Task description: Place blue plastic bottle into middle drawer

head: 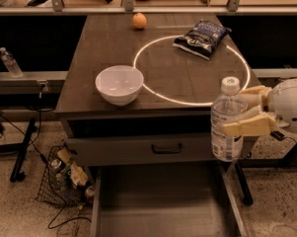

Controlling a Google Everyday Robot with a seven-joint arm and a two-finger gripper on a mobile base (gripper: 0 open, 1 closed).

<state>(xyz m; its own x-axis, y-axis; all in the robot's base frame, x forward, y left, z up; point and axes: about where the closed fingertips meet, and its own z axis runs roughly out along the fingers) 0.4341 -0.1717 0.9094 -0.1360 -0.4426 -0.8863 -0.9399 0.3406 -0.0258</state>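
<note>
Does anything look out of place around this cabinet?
Nothing spilled or damaged. Only the cluttered wire basket on the floor left of the cabinet looks messy. The gripper, jaws shut on the upright clear plastic water bottle, hangs off the tabletop's right front corner.

The pincer, clamping the clear plastic bottle, hangs off the surface's front corner. Below, the middle drawer's floor lies open.

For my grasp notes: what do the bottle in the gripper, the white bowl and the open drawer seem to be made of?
The bottle, clamped by the gripper at the cabinet's front right corner: clear plastic, see-through, white cap. The white bowl: glossy, ceramic or hard plastic; I cannot tell which. The open drawer: matte grey, probably sheet metal, flat floor, thin walls.
</note>
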